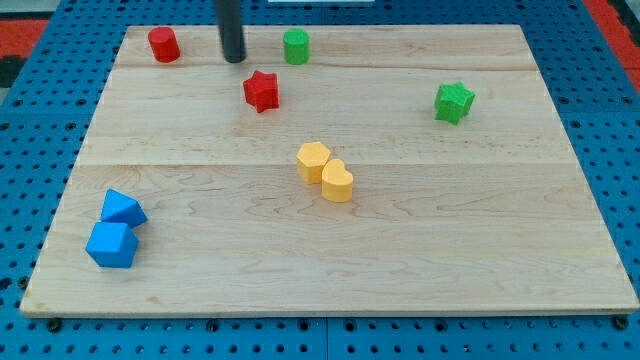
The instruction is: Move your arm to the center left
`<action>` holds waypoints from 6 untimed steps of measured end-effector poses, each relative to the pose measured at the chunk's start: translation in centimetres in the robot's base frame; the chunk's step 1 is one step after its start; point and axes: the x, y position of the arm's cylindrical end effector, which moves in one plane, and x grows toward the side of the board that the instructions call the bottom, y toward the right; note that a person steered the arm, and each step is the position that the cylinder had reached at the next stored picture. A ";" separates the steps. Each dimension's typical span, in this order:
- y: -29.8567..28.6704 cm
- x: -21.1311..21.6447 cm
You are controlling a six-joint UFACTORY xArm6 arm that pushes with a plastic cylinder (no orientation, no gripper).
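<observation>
My tip (234, 59) holds nothing; it sits near the board's (420, 260) top edge, between the red cylinder (164, 44) and green cylinder (296, 46). Heading for the left edge's middle, a careless sweep could clip the red cylinder or red star (261, 90).

My tip (234, 58) rests near the board's top edge, left of centre.

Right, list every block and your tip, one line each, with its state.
my tip: near the view's top, between red cylinder and green cylinder, touching neither
red cylinder: upright, alone
green cylinder: upright, alone
red star: free, below my tip
green star: alone
two yellow blocks: touching
two blue blocks: touching
</observation>
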 end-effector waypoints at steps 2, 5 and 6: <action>-8.5 4.5; -11.4 6.9; -11.9 7.1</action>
